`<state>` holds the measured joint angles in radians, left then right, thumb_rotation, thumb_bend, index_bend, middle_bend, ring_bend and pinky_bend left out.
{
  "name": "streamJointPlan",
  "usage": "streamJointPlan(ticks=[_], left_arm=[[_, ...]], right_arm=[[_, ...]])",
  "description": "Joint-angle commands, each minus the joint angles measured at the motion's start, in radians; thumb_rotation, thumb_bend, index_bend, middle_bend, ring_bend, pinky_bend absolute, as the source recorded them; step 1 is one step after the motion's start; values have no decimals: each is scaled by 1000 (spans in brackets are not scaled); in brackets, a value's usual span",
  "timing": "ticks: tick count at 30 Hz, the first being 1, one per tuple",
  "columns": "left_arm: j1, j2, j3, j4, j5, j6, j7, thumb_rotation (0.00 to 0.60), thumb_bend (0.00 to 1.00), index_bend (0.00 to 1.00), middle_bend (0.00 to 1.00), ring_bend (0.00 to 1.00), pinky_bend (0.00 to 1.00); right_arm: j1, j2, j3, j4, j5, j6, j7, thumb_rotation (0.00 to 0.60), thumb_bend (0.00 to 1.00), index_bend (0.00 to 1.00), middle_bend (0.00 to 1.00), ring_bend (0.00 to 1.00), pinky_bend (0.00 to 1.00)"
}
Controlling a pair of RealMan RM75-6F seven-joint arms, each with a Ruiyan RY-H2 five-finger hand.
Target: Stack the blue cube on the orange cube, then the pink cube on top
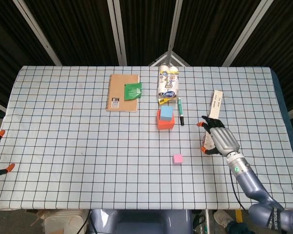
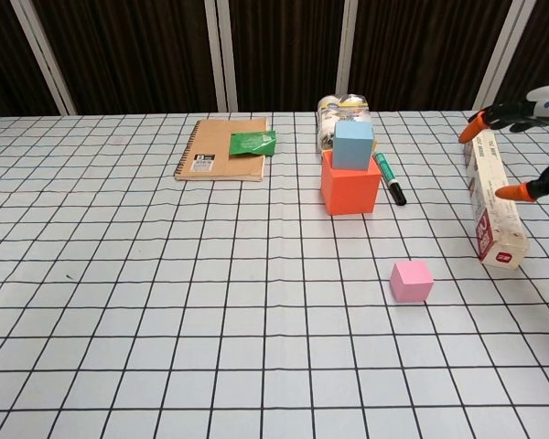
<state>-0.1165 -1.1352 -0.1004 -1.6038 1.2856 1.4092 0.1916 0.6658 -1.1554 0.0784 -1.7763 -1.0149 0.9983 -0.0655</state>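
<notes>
Blue foam cube [image 1: 166, 113] stacked on orange cube [image 1: 165, 122] mid-table [image 1: 63, 146], edges roughly square to the checked cloth, no long axis to speak of. Small pink cube [image 1: 177, 159] loose on the cloth nearer the front edge, well apart from the stack. Right robot hand [image 1: 216, 140] empty, fingers spread, above a long cardboard box [image 2: 490, 203]. Risk: clipping that box or toppling the stack when placing pink.
</notes>
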Motion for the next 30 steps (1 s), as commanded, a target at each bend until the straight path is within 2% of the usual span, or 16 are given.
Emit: streamJointPlan(ticks=[1,8,15,30], left_arm=[[-1,0,0,2,0,-3,-2,600,114,53,0,0,0],[-8,-1,1,6,-4,-18,-2,600,114,53,0,0,0],[-8,1,4,4,1,-18,-6,600,114,53,0,0,0],[-10,4,6,7,4,-21,-13,600,114,53,0,0,0]], right_arm=[[-17,-27,-17,-28,-13,24,-45,600,362,227,4,15,0],[-51,-85,-23,-114,-30,115,-143,600,363,272,4,15,0],[-52,-141,-23,-147,25,117,-223,600,362,272,4,15,0],[-71,-267,-14,-2,71,63,-183,600,363,310,4,15,0]])
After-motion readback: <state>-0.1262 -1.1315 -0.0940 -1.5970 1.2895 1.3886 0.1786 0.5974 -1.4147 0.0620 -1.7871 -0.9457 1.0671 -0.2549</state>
